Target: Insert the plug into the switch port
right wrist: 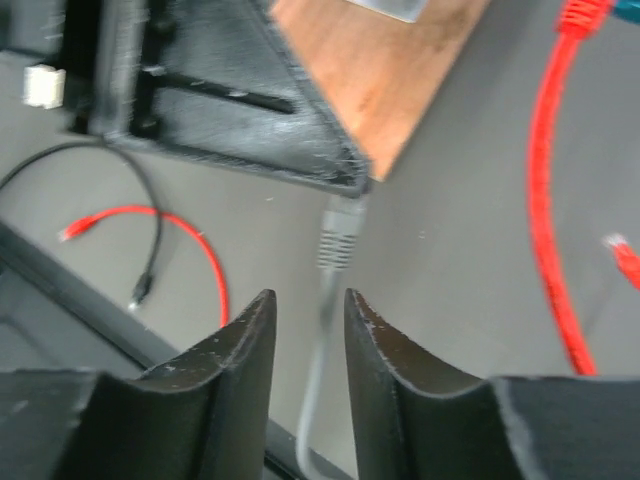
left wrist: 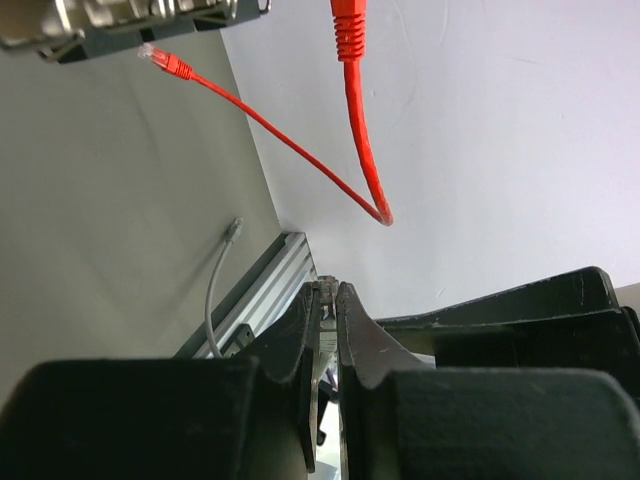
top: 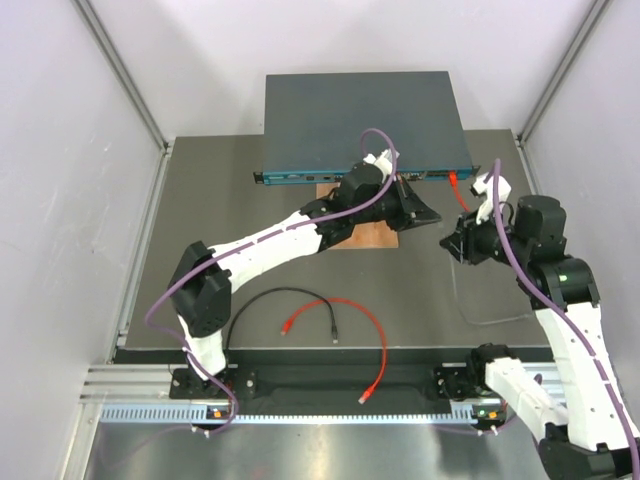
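The switch point(top: 360, 110) is a flat dark box at the back of the table with a teal front face point(top: 300, 177). A red cable point(top: 456, 182) is plugged into that face and also shows in the left wrist view point(left wrist: 347, 30). The grey plug point(right wrist: 339, 235) is held up just ahead of my right gripper point(right wrist: 307, 295). That gripper is open, and the grey cable point(right wrist: 322, 360) runs through the gap between its fingers. My left gripper point(left wrist: 330, 287) is shut on the grey plug. It reaches over the table in front of the switch, with the grey plug point(left wrist: 234, 230) in its fingertips.
A brown wooden board point(top: 368, 236) lies under my left arm. A loose red plug point(left wrist: 165, 63) lies near the switch. A red cable point(top: 375, 335) and a black cable point(top: 290, 293) lie near the front edge. White walls and metal posts enclose the table.
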